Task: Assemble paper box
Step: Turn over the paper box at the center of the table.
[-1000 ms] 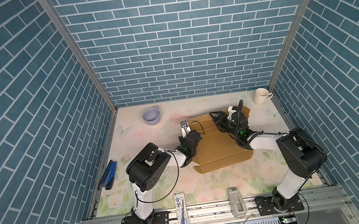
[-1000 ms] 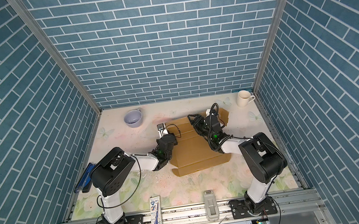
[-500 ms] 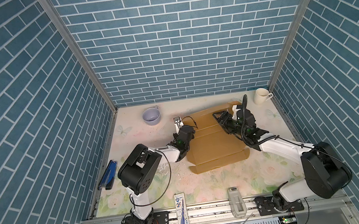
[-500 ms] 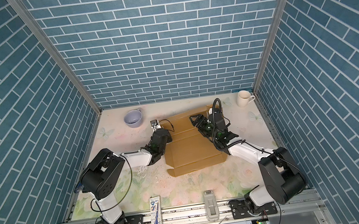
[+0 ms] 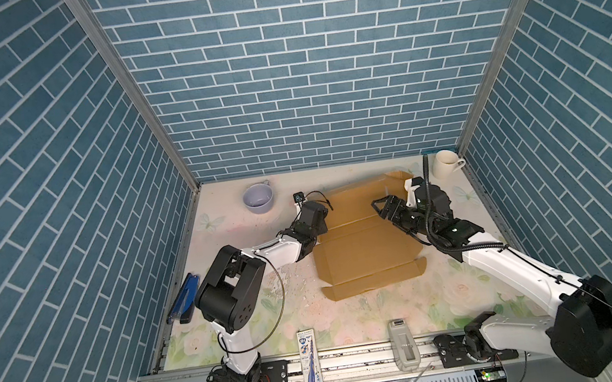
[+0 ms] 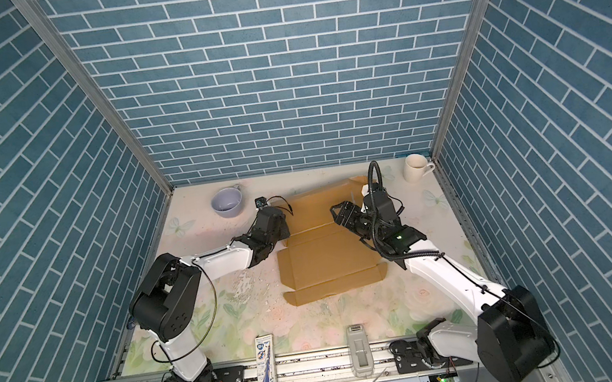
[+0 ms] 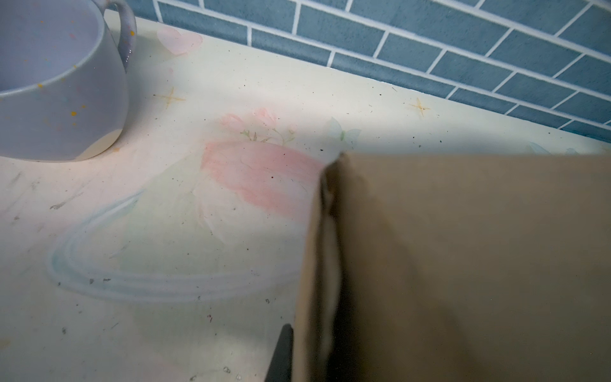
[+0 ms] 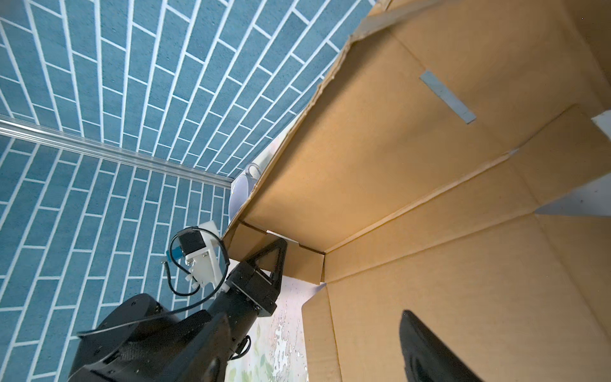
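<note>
The paper box (image 5: 364, 248) (image 6: 325, 257) is a brown cardboard sheet lying mid-table, its far panel tilted up and its near flap flat. My left gripper (image 5: 321, 224) (image 6: 282, 230) is shut on the small flap at the box's left edge. In the left wrist view one dark finger (image 7: 281, 350) presses against the flap of the box (image 7: 463, 264). My right gripper (image 5: 378, 206) (image 6: 336, 212) hovers open over the box's right half and holds nothing. One of its fingers (image 8: 426, 350) shows above the cardboard (image 8: 429, 264).
A lilac mug (image 5: 257, 200) stands at the far left, close behind the left gripper. A white mug (image 5: 447, 163) is in the far right corner. A blue tool (image 5: 183, 296) lies by the left wall. A packaged pen-like tool and a grey device (image 5: 403, 344) lie at the front rail.
The right jaws have spread wider and that arm's elbow has dropped outward. The left gripper has moved farther away with the flap, and the box has shifted slightly left.
</note>
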{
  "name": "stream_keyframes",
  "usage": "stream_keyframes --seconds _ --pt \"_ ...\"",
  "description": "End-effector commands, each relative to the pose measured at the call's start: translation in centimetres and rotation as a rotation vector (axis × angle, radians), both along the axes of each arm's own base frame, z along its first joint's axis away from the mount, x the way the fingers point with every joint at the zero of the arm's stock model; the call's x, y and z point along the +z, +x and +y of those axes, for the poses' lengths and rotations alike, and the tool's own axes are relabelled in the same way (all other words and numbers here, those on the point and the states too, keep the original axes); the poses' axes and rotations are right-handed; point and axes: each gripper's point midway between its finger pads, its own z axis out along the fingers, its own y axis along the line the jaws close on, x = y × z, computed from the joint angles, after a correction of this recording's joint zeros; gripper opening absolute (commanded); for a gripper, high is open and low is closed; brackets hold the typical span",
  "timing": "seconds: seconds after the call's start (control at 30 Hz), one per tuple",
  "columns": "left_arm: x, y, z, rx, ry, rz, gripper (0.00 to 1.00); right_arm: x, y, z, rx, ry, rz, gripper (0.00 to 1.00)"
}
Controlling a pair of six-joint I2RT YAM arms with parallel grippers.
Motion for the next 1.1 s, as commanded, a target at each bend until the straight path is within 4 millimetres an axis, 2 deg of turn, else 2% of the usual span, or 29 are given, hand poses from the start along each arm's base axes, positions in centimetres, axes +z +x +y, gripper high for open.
stream_keyframes --seconds 0.0,0.17,0.27,0.4,0.57,0.7,0.97,1.07 --pt "-0.3 -0.6 0.5 -0.015 0.005 0.08 0.0 2.8 -0.1 -0.9 0.001 -0.041 -0.057 0.8" --pt "-0.6 0.0 0.8 -0.051 0.001 0.164 0.0 5.3 -0.3 -2.9 -0.014 -0.053 -0.086 0.8" --pt "-0.5 0.2 1.3 -0.07 0.025 0.227 0.0 6.9 -0.4 -5.3 -0.055 -0.073 -0.112 0.82" --pt "-0.3 0.1 1.9 -0.095 0.081 0.303 0.0 8.1 -0.2 -8.0 -0.108 -0.091 -0.122 0.82" --pt "-0.6 -0.3 2.0 -0.171 0.137 0.453 0.0 8.2 0.5 -10.0 -0.135 -0.083 -0.087 0.82" --pt "-1.8 -1.3 2.4 -0.229 0.149 0.601 0.0 8.4 1.1 -11.2 -0.154 -0.077 -0.072 0.82" --pt "-4.8 -3.7 2.7 -0.326 0.212 0.878 0.0 7.3 2.1 -11.7 -0.152 -0.017 -0.047 0.82" --pt "-5.3 -4.3 2.6 -0.34 0.22 0.936 0.0 6.6 2.2 -11.9 -0.151 -0.014 -0.027 0.82"
